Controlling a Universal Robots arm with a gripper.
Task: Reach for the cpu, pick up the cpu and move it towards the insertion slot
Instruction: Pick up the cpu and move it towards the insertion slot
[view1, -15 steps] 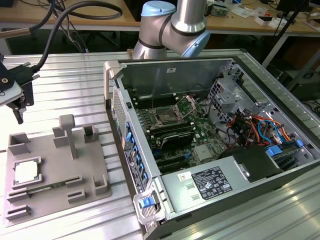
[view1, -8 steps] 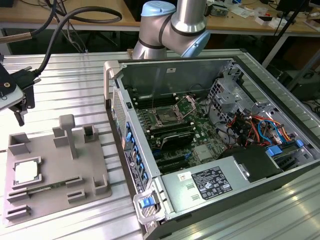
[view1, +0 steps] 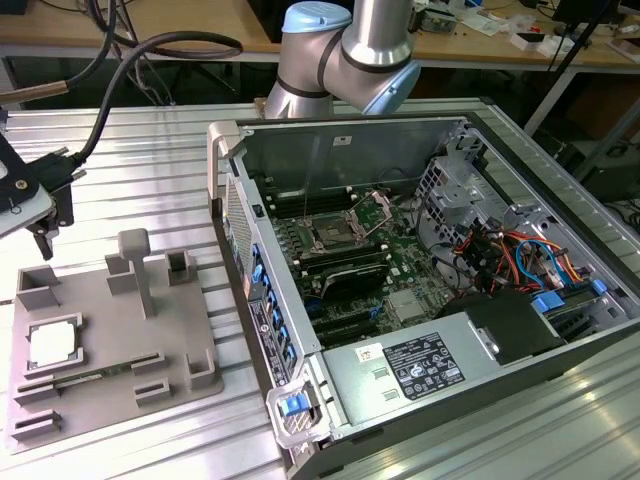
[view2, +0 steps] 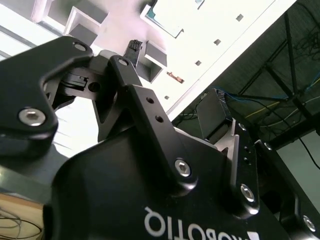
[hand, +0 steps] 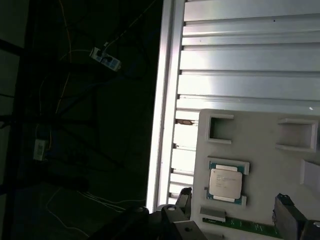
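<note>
Exterior view shows the shiny metal-framed square insertion slot (view1: 335, 235). First wrist view has the black tool (hand: 232, 200), spread open, above the flat silvery cpu (hand: 226, 182).

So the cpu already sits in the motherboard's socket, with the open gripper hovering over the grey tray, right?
No. The cpu lies in a recess of the grey tray, not in the insertion slot on the motherboard, as the exterior view shows. The rest holds: the open gripper hovers over the tray.
</note>
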